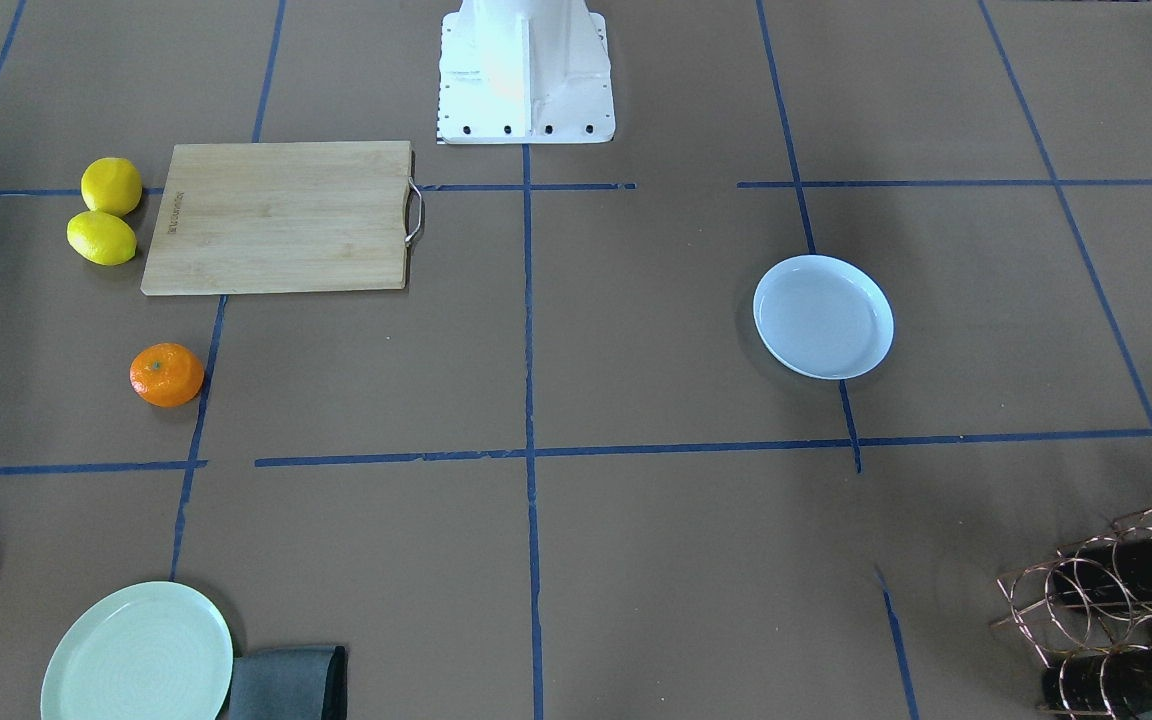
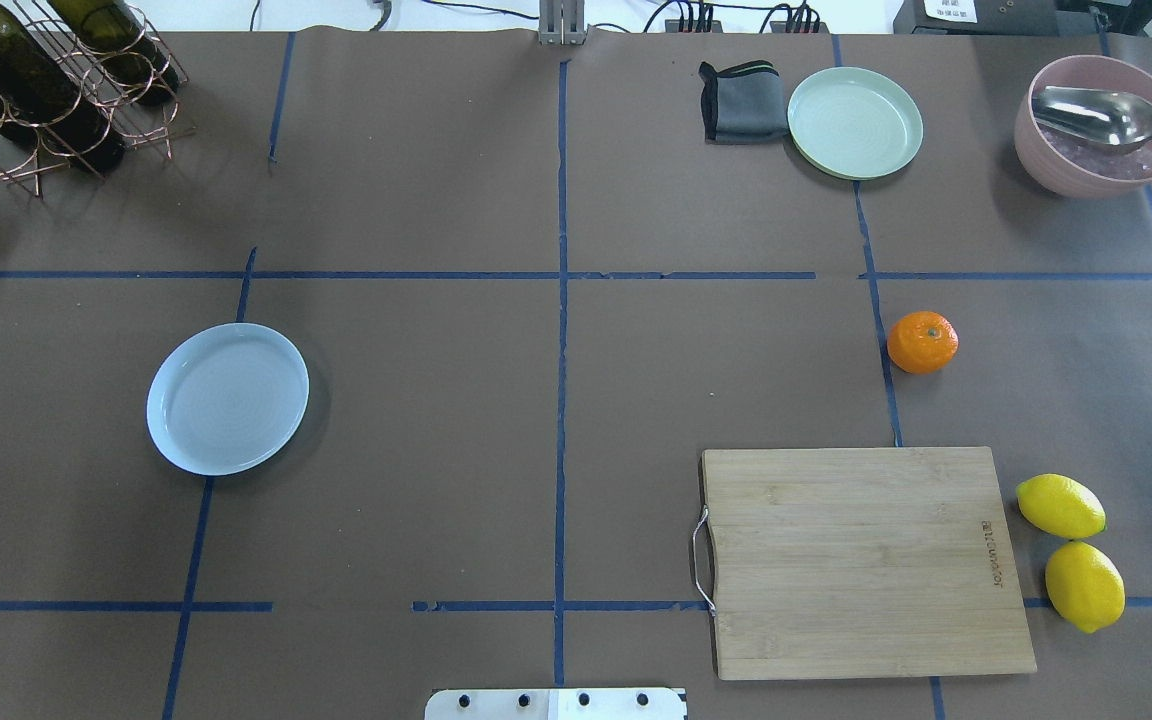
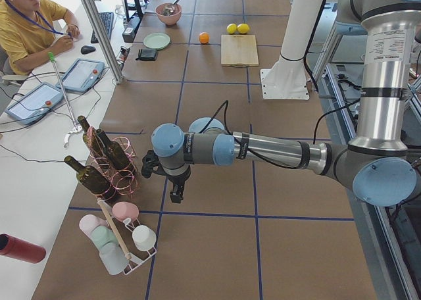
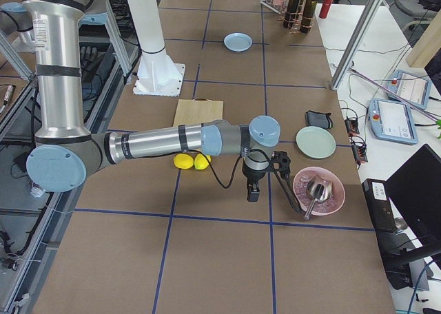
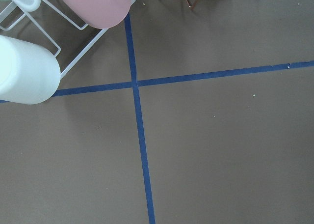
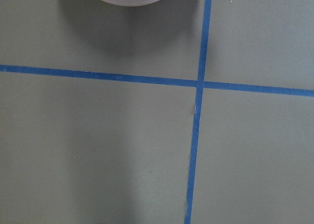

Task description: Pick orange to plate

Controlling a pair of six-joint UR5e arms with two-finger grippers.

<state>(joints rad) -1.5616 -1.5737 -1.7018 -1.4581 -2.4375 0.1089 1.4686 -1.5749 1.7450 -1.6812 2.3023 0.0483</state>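
The orange [image 2: 922,342] rests on the brown table on the robot's right side, just beyond the cutting board, and shows too as the orange [image 1: 167,375] in the front-facing view. The pale bluish-white plate [image 2: 227,398] lies empty on the left side, far from the fruit. My left gripper [image 3: 176,195] hangs beyond the table's left end, by the bottle rack; I cannot tell if it is open or shut. My right gripper [image 4: 253,193] hangs at the table's right end beside the pink bowl; its state I cannot tell either. Neither wrist view shows its fingers.
A wooden cutting board [image 2: 866,560] and two lemons [image 2: 1060,505] lie near the orange. A pale green plate [image 2: 855,122], a grey cloth [image 2: 739,100] and a pink bowl with a spoon [image 2: 1101,140] stand at the far right; a bottle rack [image 2: 46,80] at the far left.
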